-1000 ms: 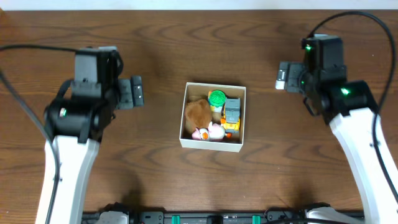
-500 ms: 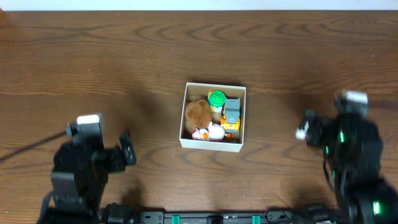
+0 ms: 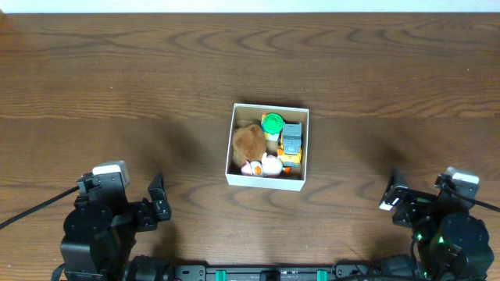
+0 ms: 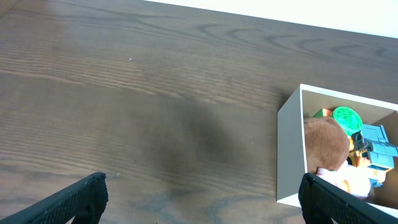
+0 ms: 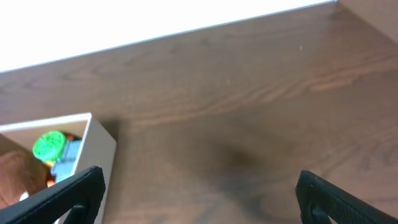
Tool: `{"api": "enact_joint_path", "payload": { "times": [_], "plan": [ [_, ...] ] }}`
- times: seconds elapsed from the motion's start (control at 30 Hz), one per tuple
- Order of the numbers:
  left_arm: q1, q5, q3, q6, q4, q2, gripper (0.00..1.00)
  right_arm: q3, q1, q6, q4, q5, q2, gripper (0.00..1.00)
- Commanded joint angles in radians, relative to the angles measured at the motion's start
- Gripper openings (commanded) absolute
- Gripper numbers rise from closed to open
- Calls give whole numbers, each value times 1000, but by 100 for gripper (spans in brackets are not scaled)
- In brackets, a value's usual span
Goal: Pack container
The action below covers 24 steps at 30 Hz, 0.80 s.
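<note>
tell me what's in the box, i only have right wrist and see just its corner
Observer: Overhead shows four toys in the container: a brown plush, a green round toy, a grey-blue toy vehicle and a pink-and-white toy.
Operator: where's the pink one
Observer: By the container's near wall, just in front of the plush.
Operator: and the left arm
Observer: The left gripper is open and empty, well apart from the container, toward the table's front edge.
</note>
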Motion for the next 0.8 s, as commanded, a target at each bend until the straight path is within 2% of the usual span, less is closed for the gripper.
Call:
{"api": "enact_joint_path", "payload": {
  "times": [0.0,0.37,0.63,0.77],
  "plan": [
    [3,13,-2,-5,-2,-2,98,-8,3,18,-32,17,-4,99],
    [3,13,-2,-5,-2,-2,98,-8,3,7,-187,30,-4,99],
    [3,13,-2,-5,-2,-2,98,-11,3,-6,-103,25,-4,99],
    [3,13,-2,-5,-2,-2,98,-11,2,-64,-45,13,-6,99]
  ]
}}
